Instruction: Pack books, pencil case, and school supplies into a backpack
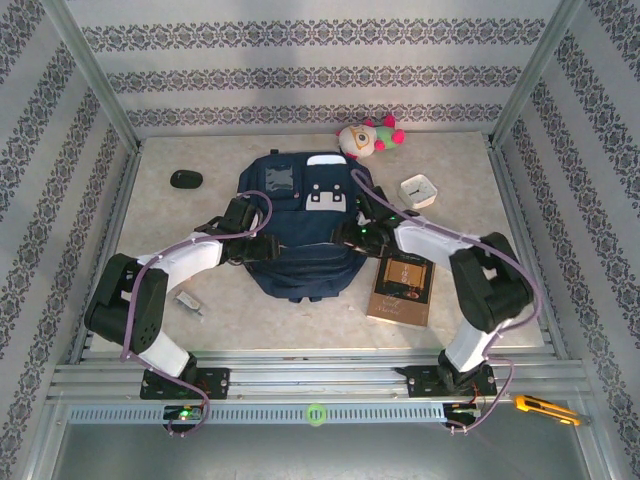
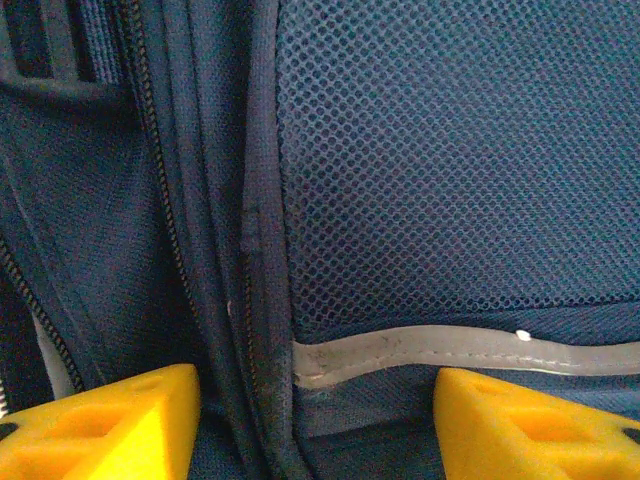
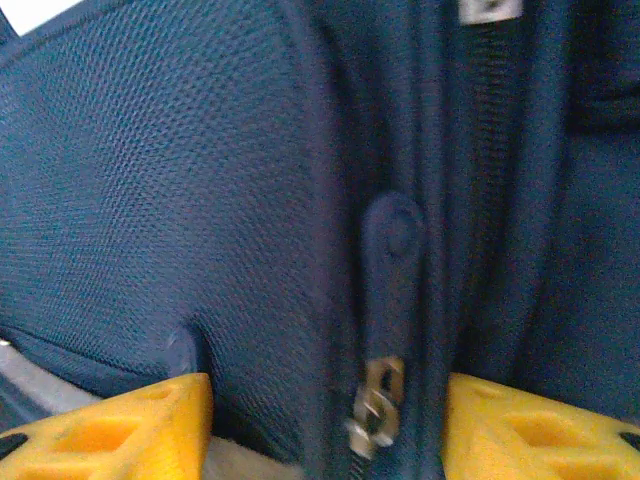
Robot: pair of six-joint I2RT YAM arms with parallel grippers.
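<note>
The navy-blue backpack (image 1: pixel 300 235) lies flat in the middle of the table. My left gripper (image 1: pixel 240 222) is at its left side and my right gripper (image 1: pixel 357 235) at its right side. In the left wrist view the yellow fingers (image 2: pixel 110 425) stand wide apart against the backpack's mesh pocket (image 2: pixel 450 170) and a grey reflective stripe (image 2: pixel 450 350). In the right wrist view the gripper (image 3: pixel 325 430) is open, with a metal zipper slider (image 3: pixel 375 405) and its blue pull tab (image 3: pixel 392 270) between the fingers. The brown book (image 1: pixel 402 288) lies to the right of the backpack. The pencil case and school supplies are out of view.
A square white clock (image 1: pixel 418 190) and a plush toy (image 1: pixel 368 138) sit at the back right. A black oval object (image 1: pixel 186 179) lies at the back left, and a small grey item (image 1: pixel 190 300) at the front left. A yellow cutter (image 1: pixel 545 408) rests on the front rail.
</note>
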